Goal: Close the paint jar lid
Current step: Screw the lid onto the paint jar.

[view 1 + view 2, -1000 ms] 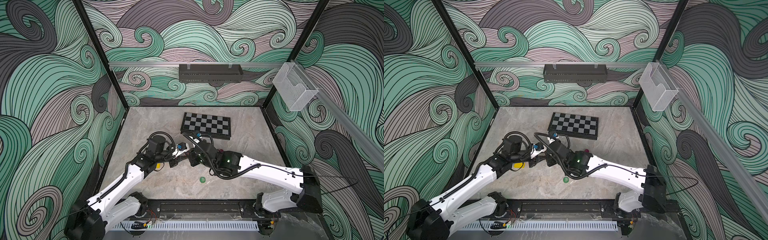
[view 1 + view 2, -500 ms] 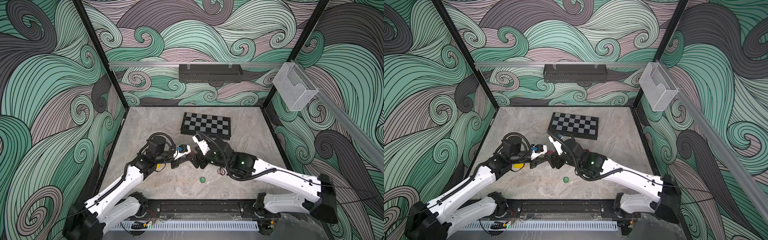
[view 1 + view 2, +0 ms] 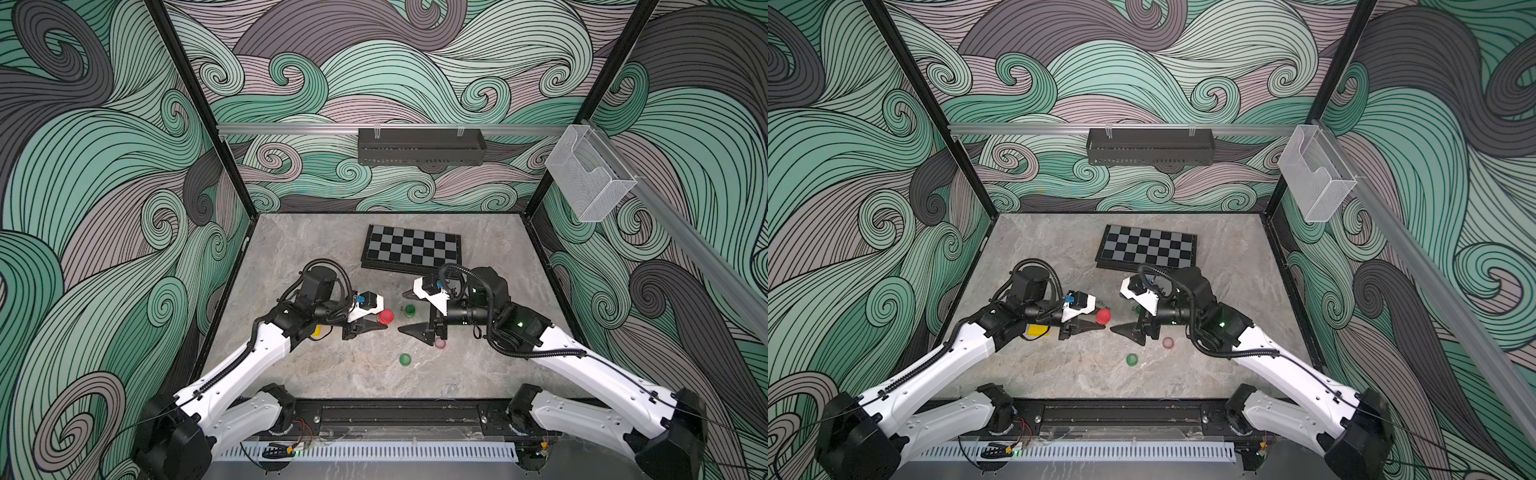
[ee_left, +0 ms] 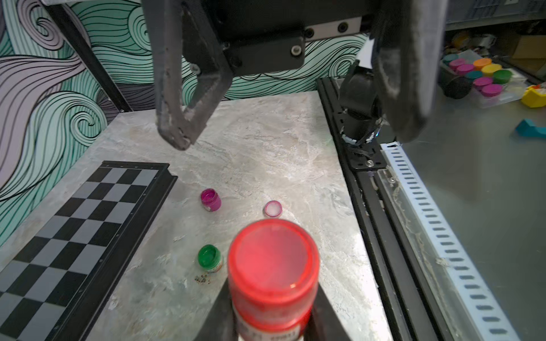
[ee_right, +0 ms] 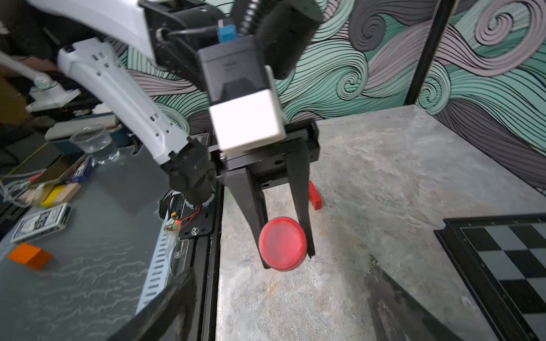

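My left gripper (image 3: 380,321) is shut on a small red paint jar (image 3: 385,316), holding it above the marble table. The jar (image 4: 273,262) wears its red lid (image 5: 282,248), with a left finger on either side of it. My right gripper (image 3: 405,311) stands open a short way to the right of the jar, facing it, with nothing between its fingers (image 4: 177,118). Both top views show the jar (image 3: 1103,316) and a gap between it and the right gripper (image 3: 1121,313).
On the table lie an open green jar (image 3: 409,309), an open magenta jar (image 4: 210,200), a pale pink lid (image 3: 440,343) and a green lid (image 3: 405,359). A chessboard (image 3: 411,249) lies at the back. A yellow block (image 3: 1037,330) sits under the left arm.
My right gripper was shut at the jar's top against the left gripper. It has opened and drawn back to the right. The left gripper keeps hold of the jar.
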Action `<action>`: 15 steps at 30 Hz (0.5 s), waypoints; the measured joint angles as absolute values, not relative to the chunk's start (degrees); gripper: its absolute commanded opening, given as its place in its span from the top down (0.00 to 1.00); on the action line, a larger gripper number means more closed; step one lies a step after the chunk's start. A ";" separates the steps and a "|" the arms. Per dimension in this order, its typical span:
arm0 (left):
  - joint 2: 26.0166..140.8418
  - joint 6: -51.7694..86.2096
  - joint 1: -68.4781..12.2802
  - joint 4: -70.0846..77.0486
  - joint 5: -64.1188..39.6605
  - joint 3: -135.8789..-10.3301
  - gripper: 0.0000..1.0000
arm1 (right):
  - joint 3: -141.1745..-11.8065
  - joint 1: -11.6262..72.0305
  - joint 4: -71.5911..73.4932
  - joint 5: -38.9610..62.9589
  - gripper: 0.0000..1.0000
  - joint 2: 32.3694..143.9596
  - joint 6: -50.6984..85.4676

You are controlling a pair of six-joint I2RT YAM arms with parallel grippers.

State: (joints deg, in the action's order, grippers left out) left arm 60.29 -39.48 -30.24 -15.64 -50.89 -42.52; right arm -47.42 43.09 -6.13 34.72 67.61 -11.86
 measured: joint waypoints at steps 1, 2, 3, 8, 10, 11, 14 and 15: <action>60.71 -40.03 -30.24 -16.62 -51.72 -42.81 0.74 | -47.46 43.07 -6.09 35.88 0.18 67.90 -13.47; 61.12 -40.53 -30.24 -17.50 -52.34 -43.07 0.74 | -47.62 43.05 -6.15 36.77 0.21 68.27 -14.90; 61.49 -41.01 -30.24 -18.33 -53.04 -43.29 0.74 | -47.88 43.05 -6.35 37.58 0.24 68.84 -16.43; 62.59 -42.65 -30.24 -21.04 -54.74 -43.51 0.73 | -51.77 43.05 -9.26 39.75 0.34 73.52 -22.65; 62.63 -43.07 -30.24 -21.61 -54.98 -43.51 0.73 | -52.66 43.05 -9.72 40.16 0.37 74.94 -24.36; 62.65 -43.16 -30.24 -21.85 -55.11 -43.51 0.73 | -52.77 43.11 -9.80 40.25 0.38 75.50 -25.08; 62.67 -43.40 -30.24 -22.20 -55.16 -43.51 0.73 | -52.77 43.59 -10.52 40.34 0.39 76.73 -27.05; 62.67 -43.44 -30.24 -22.28 -55.16 -43.51 0.73 | -52.77 43.77 -10.85 40.36 0.40 77.01 -27.55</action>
State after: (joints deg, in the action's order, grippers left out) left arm 62.67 -43.44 -30.24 -22.28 -55.16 -43.51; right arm -52.77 43.77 -10.85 40.36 77.01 -27.55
